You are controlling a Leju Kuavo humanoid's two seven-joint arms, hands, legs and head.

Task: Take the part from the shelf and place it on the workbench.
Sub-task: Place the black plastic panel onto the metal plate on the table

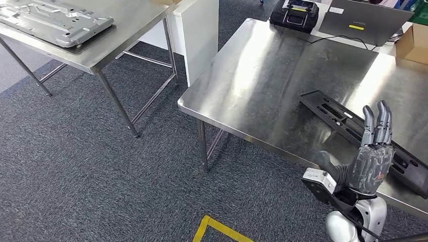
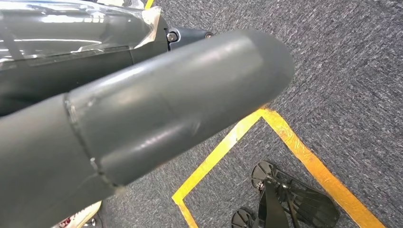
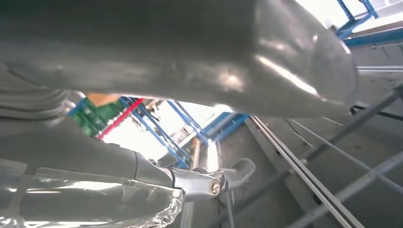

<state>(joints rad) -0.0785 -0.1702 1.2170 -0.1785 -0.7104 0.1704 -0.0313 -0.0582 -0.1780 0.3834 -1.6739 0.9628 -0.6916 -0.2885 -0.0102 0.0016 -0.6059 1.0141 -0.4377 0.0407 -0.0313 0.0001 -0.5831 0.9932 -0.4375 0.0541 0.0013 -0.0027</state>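
The part (image 1: 368,143), a long black slotted rail, lay flat on the steel bench (image 1: 262,85), near its front edge on the robot's right side and set at an angle to that edge. On that evidence the placing step was judged complete or very nearly so: the part rested on the bench surface with no support from either hand.

The right hand (image 1: 372,154) stood raised just in front of the part, palm toward the bench, fingers extended upward and close together, thumb out to the side. It held nothing and was released. In the head view its fingertips overlapped the part; whether they touched it or merely stood in front of it could not be determined from that angle.

The left hand (image 2: 157,114) hung low over the carpet (image 2: 361,57), beside yellow floor tape (image 2: 304,152). The left wrist view showed the thick grey thumb at close range; the fingers were hidden, so its state cannot be told.

A second bench (image 1: 121,35) stood to the left, well apart, carrying a grey metal plate (image 1: 50,20). A laptop (image 1: 363,20) and a black device (image 1: 295,14) sat at the far end of the first bench.

Remaining work, as judged: clear the right hand from the part and lower the arm.
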